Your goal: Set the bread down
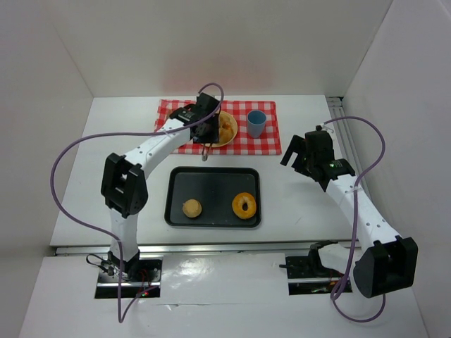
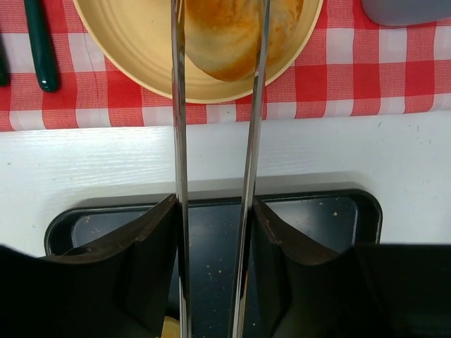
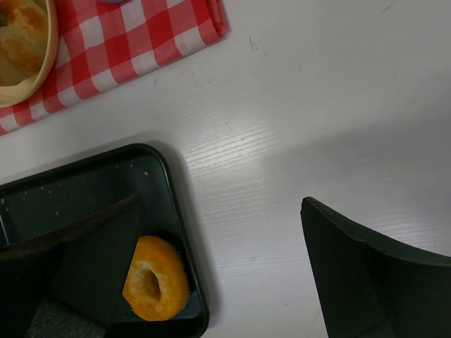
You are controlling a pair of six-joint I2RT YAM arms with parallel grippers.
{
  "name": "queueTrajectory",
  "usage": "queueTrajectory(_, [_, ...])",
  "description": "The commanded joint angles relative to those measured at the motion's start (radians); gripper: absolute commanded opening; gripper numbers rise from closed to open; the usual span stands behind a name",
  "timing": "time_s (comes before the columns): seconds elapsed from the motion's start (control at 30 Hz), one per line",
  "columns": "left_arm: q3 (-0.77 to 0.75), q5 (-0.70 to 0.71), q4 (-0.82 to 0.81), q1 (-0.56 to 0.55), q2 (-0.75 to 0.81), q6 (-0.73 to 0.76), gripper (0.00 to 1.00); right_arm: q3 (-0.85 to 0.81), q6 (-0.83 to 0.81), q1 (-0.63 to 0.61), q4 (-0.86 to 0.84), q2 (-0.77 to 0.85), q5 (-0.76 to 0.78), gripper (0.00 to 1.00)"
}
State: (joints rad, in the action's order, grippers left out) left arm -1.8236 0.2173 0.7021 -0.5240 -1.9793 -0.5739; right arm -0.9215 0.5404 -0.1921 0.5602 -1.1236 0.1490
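The left gripper (image 1: 204, 121) (image 2: 215, 204) is clamped on a pair of metal tongs (image 2: 180, 141), one black finger (image 2: 158, 260) pressed against the outside of each blade. The blades lie close together and almost parallel. They widen slightly toward 12 o'clock and reach over the rim of a cream plate (image 1: 231, 143) (image 2: 134, 63). The bread (image 1: 227, 127) (image 2: 225, 42), golden-brown, lies in that plate between and under the blades. The blade tips run off the top of the wrist view, so I cannot tell whether they pinch it. The plate rests on a red checked cloth (image 1: 269, 144) (image 2: 352, 77). At 3 o'clock of the plate stands a blue cup (image 1: 256, 123). On the cloth at 9 o'clock of the plate, in the wrist view, lies a dark green handle (image 2: 39, 42).

At 6 o'clock of the cloth a black tray (image 1: 173, 197) (image 2: 352, 211) (image 3: 77, 183) sits on the white table (image 1: 127, 141). It holds a round bun (image 1: 192, 208) on its left side. A ring-shaped piece (image 1: 244, 205) (image 3: 155, 278) lies on its right side, near the right rim.

The right gripper (image 1: 296, 155) (image 3: 218, 204) hangs at 2 o'clock of the tray with its jaws spread wide and nothing between them. Both fingers are over bare table.
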Motion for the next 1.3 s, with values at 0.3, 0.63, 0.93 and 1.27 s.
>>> queueTrajectory(0.3, [-0.08,0.037,0.017,-0.005,0.177,0.017,0.59,0.009,-0.011,-0.003,-0.029,0.016,-0.009,1.0])
queueTrajectory(0.63, [0.11,0.155,-0.028,0.048,0.358,0.021,0.55,0.018,-0.011,-0.003,-0.039,0.016,-0.02,1.0])
queueTrajectory(0.93, [0.478,0.074,-0.199,0.404,0.462,0.054,0.53,0.009,-0.033,-0.003,-0.071,-0.019,-0.029,1.0])
queueTrajectory(1.27, [0.569,-0.007,-0.309,0.547,0.329,0.054,0.57,0.018,-0.042,-0.003,-0.098,-0.03,-0.088,1.0])
